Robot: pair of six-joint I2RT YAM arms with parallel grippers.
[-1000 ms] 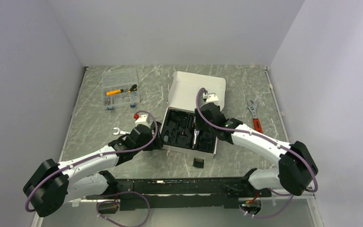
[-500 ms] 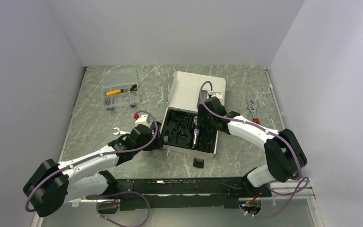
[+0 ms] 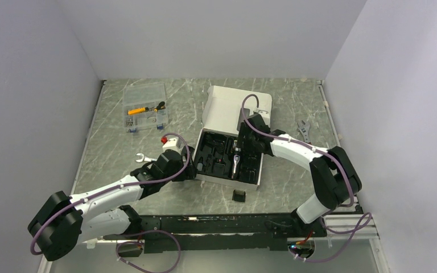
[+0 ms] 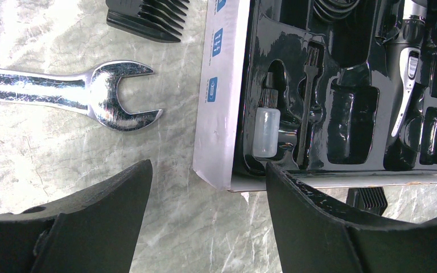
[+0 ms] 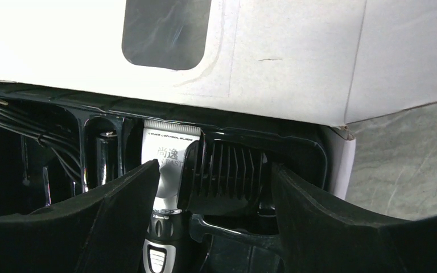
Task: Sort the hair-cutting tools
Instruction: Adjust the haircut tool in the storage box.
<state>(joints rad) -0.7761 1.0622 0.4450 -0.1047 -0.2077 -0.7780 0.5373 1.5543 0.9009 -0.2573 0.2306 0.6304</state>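
Observation:
The black-and-silver clipper (image 3: 236, 161) lies in the black tray of the open box (image 3: 258, 177); it also shows in the left wrist view (image 4: 408, 62) and the right wrist view (image 5: 162, 170). A black comb attachment (image 5: 227, 173) sits tilted in the tray's far corner slot, between the fingers of my open right gripper (image 5: 213, 182), which do not touch it. Another comb (image 3: 239, 195) lies on the table in front of the box. A third comb (image 4: 145, 17) lies beside the box. My left gripper (image 4: 207, 187) is open and empty, straddling the box's near left corner.
A silver open-end wrench (image 4: 74, 94) lies left of the box. A red-handled adjustable wrench (image 3: 305, 136) lies at the right. A clear parts organizer (image 3: 144, 106) stands at the back left. The white lid (image 3: 233, 105) stands open behind the tray. An oil bottle (image 4: 266, 131) sits in the tray.
My right arm has swung its elbow toward the back, and its gripper has shifted toward the far end of the tray. The left arm has not moved.

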